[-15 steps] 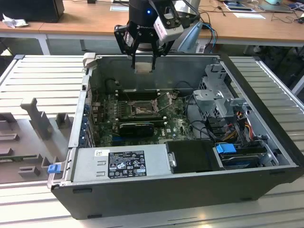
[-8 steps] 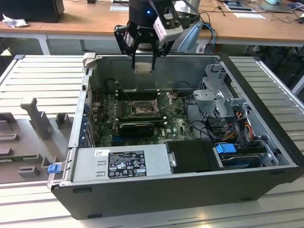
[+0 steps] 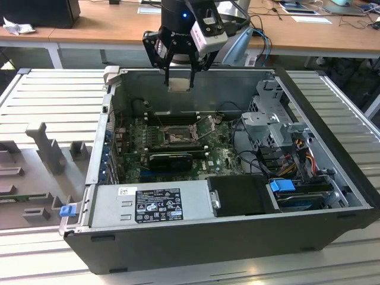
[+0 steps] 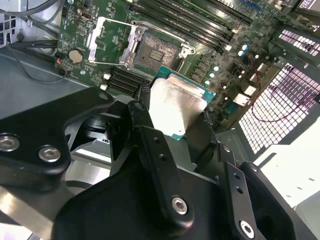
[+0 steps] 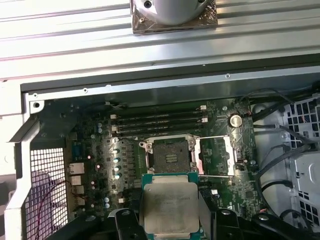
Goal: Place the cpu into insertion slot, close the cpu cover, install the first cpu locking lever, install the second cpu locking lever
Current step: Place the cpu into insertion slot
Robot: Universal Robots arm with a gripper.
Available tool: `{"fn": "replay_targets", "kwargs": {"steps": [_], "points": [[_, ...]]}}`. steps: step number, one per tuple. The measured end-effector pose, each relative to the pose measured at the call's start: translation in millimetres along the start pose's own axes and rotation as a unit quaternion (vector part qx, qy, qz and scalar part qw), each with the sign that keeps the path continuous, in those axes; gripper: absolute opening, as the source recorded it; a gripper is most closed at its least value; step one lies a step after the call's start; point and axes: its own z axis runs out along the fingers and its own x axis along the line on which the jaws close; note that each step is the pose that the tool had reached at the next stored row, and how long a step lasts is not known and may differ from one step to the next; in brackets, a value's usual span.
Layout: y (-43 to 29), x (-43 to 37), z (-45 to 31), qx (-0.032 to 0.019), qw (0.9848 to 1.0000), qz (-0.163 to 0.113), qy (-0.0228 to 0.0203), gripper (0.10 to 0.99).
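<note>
**CPU clamped, high over the case, socket open below**

We see the computer case point(image 3: 196, 237) lying open, with the motherboard point(image 3: 219, 157) flat on its floor. The gripper point(image 3: 179, 80) hangs over the inside of the case in the exterior view, fingers clamped on two opposite edges of the cpu point(image 5: 170, 207), metal top facing the wrist cameras.

The key relation is that the insertion slot point(image 5: 171, 157) sits well below the cpu, so mostly straight down. In the first wrist view the cpu's edges look roughly square to the slot. We judge that little rotation is needed.

The cpu cover point(image 4: 131, 45) is flipped open beside the slot, and the dark centre is bare. The memory slots point(image 5: 157, 122) run just beside the slot on one side and the expansion card point(image 3: 171, 159) lies on the other. Neither overhangs the slot.
</note>
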Motion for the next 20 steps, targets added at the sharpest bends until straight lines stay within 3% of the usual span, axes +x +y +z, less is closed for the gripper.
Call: {"fn": "replay_targets", "kwargs": {"steps": [20], "points": [[0.0, 0.0, 0.1, -0.0012, 0.9985, 0.054, -0.0048, 0.529]]}}
